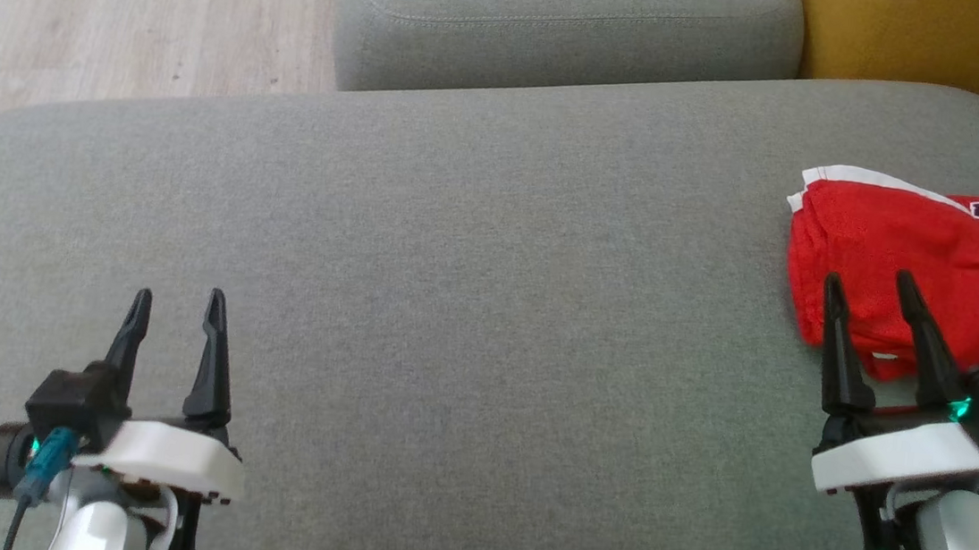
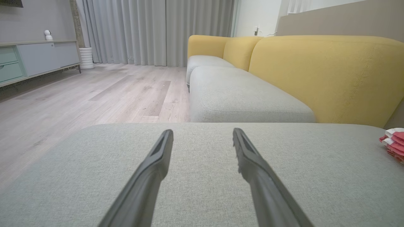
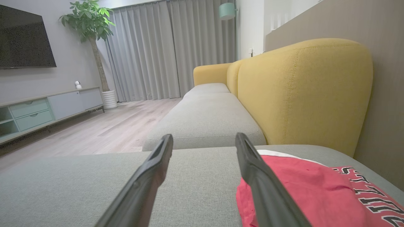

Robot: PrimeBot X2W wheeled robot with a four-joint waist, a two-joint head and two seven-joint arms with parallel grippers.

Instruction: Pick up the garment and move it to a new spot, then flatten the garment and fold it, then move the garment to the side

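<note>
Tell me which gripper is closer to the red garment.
Right. The right gripper is open at the garment's left edge; the left gripper is open far off to its left, over the cushion.

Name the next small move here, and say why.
Probably draw the right claw back from the near edge of the red garment and close it empty, as the garment is already folded and at the side. That claw stands open right at that edge; the left claw, also open, is far across the grey cushion.
</note>
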